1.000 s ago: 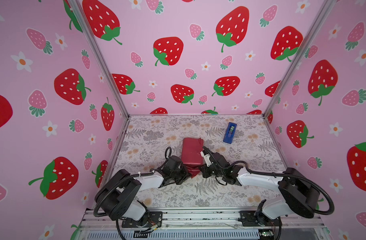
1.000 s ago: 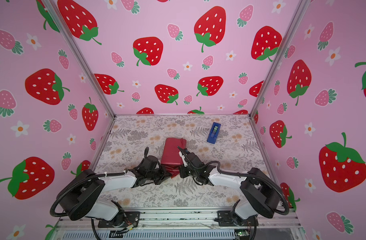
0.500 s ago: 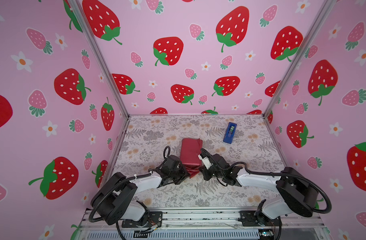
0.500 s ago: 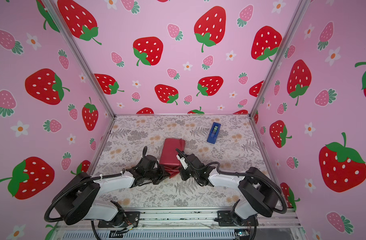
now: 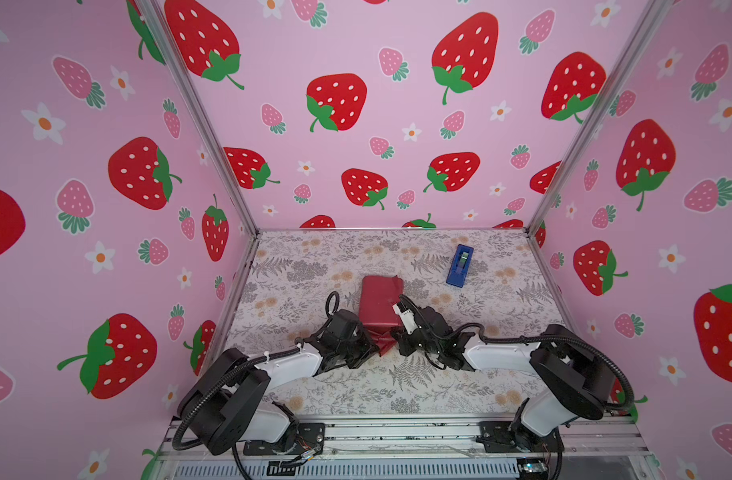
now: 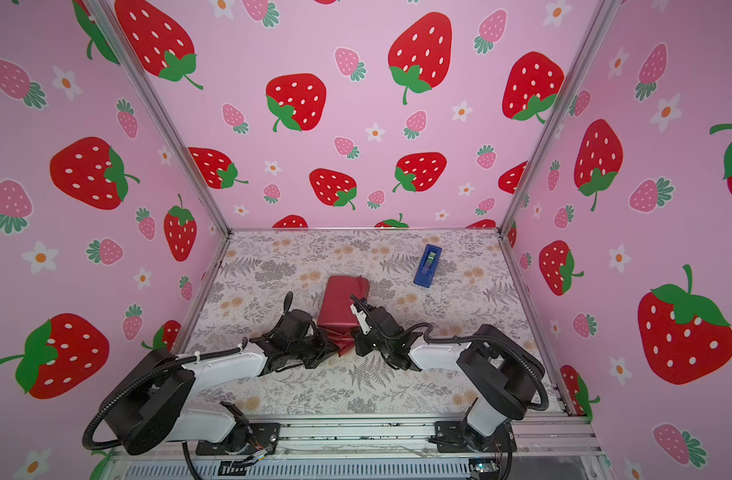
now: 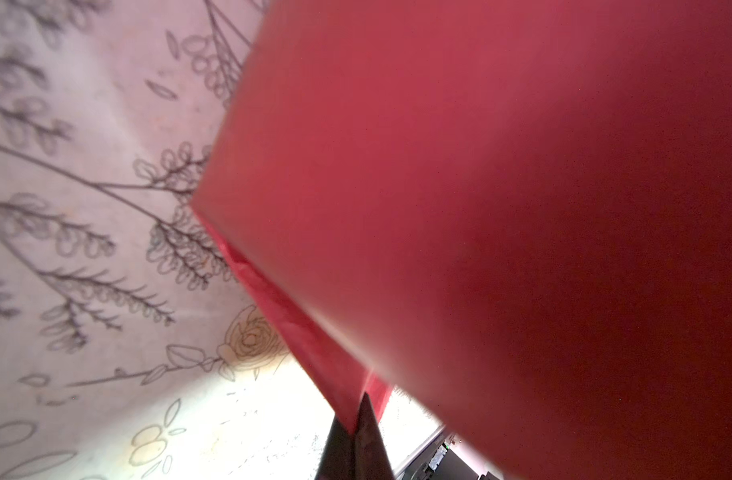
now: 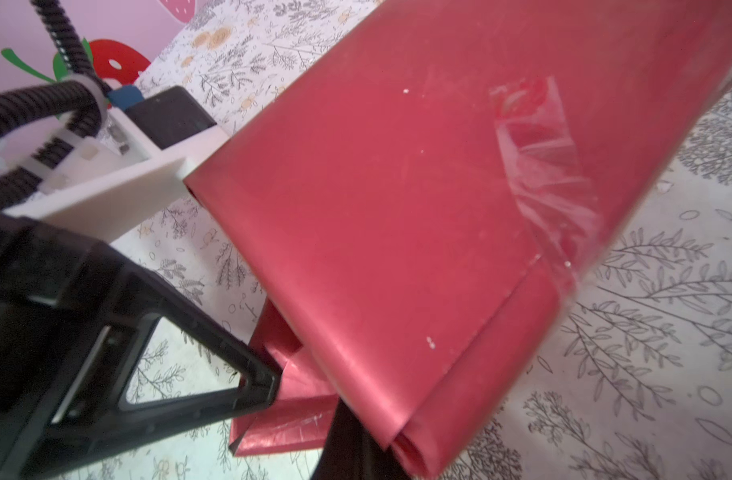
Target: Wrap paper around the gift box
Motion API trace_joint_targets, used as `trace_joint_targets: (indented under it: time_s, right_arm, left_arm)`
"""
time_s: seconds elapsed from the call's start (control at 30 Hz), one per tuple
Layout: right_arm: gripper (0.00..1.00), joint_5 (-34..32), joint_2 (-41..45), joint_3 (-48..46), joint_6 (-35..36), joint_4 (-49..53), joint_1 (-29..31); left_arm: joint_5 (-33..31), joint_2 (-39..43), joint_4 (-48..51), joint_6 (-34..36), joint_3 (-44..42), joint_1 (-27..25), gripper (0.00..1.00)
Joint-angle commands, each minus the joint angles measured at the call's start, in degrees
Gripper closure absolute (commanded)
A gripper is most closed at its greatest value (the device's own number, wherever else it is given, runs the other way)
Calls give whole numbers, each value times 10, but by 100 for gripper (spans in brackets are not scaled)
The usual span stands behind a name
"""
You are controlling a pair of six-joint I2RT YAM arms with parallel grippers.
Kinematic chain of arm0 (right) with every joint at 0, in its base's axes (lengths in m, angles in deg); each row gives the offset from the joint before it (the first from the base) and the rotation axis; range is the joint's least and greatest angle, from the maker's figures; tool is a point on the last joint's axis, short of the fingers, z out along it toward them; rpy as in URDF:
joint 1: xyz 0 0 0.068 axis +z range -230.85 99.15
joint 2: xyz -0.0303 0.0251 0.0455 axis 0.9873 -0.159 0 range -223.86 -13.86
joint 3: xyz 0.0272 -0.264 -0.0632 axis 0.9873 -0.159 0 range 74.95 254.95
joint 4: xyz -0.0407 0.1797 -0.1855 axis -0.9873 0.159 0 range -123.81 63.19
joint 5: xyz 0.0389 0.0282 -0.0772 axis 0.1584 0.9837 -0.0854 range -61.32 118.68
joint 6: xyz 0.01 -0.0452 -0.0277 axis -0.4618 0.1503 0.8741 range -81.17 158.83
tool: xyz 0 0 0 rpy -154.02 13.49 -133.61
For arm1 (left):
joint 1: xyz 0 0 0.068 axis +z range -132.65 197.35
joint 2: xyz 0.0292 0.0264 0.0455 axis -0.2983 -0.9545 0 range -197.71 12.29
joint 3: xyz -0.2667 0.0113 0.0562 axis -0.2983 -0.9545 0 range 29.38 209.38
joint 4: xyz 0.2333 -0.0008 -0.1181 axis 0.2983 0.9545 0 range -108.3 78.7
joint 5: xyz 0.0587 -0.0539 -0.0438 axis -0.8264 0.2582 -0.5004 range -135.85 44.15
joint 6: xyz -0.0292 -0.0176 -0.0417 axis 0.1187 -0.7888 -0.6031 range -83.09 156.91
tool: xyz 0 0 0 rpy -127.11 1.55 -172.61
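While the gift box itself lies hidden inside its wrapping, the paper (image 5: pixel 380 301) forms a maroon parcel in the middle of the floral table (image 5: pixel 314 266), its long side running away from the arms in both top views (image 6: pixel 342 303). Both arms reach in low from the near edge and meet at the parcel's near end, where a loose, shinier red flap sticks out onto the table between them. The left gripper (image 5: pixel 372 348) comes at that flap from the left side (image 6: pixel 333 348), and its wrist view shows its dark fingertips (image 7: pixel 358 432) pressed together on a pointed corner of the paper (image 7: pixel 480 208), so it is pinching the sheet. The right gripper (image 5: pixel 397 337) sits just across from it on the right (image 6: pixel 356 338), close against the parcel's corner. Seen from its own wrist, the right gripper (image 8: pixel 341 451) is closed, yet its tips run in under the layered open end of the paper (image 8: pixel 397 208), so I cannot tell whether any sheet is caught between them. A crumpled strip of clear tape (image 8: pixel 538 166) sticks across the parcel's overlapping seam. Well apart from all this, toward the far right of the table, lies a blue tape dispenser (image 5: pixel 459 266), visible in both top views (image 6: pixel 427 266).
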Motion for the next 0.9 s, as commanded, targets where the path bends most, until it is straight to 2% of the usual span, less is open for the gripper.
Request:
trace_joint_targets:
  time_s: [0.0, 0.17, 0.33, 0.5, 0.6, 0.7, 0.87]
  right_arm:
    - [100, -23, -6, -6, -29, -40, 2]
    - [100, 5, 22, -25, -16, -31, 2]
    - [96, 29, 70, -92, 42, -55, 4]
    - [89, 33, 99, -141, 168, -102, 18]
    - [79, 22, 93, -141, 260, -102, 35]
    - [76, -2, 74, -142, 344, -118, 57]
    - [67, -61, 26, -140, 462, -180, 97]
  left_arm:
    - [-6, 9, 7, -1, 8, 2, 100]
    - [-5, 7, 7, 0, 14, 3, 100]
    - [-3, 8, 10, 3, 20, 5, 100]
    - [-5, 16, 16, 4, 17, 8, 100]
    - [-6, 21, 20, 6, 13, 11, 100]
    - [-7, 28, 23, 6, 8, 14, 100]
    - [-5, 38, 32, 4, 6, 16, 100]
